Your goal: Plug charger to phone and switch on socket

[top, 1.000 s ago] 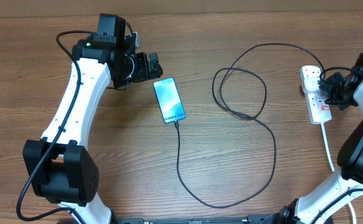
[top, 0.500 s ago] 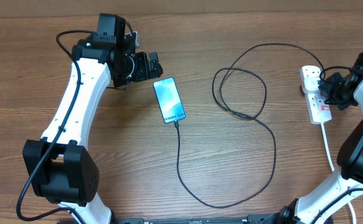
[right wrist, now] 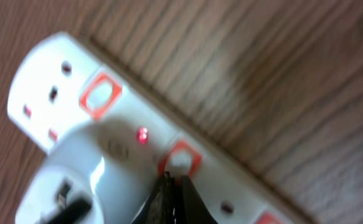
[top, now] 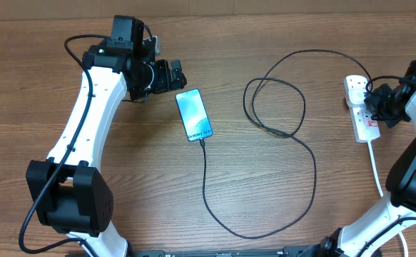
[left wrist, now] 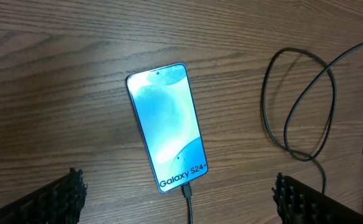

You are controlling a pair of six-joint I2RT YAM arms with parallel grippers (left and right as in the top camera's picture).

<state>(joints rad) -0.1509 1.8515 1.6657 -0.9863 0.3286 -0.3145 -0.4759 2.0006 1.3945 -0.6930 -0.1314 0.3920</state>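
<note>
- phone (top: pixel 194 115) lies flat and face up on the wooden table (top: pixel 143 200), a bit left of centre, screen lit blue with "galaxy s24" text at its near end.
- charger (left wrist: pixel 187 198) tip is seated in the phone's bottom edge. from there the black cable swings in a big curve toward the front of the table, loops over itself mid-table and runs off to the far end of the socket (top: pixel 362 118).
- socket sits at the right edge of the table, with its thick white cord (top: pixel 376 168) trailing off the near end.
- left gripper (top: pixel 173 76) hovers just up-left of the phone, touching nothing. in the wrist view its fingers (left wrist: pixel 60 199) are spread wide, one in each bottom corner.
- right gripper (right wrist: pixel 172 198) is right over the socket, fingers pressed together to a point, tips at the edge of a red-framed switch (right wrist: pixel 180 160). can't tell if it's actually pushing down.
- small red light (right wrist: pixel 142 134) glows on the strip beside that switch.
</note>
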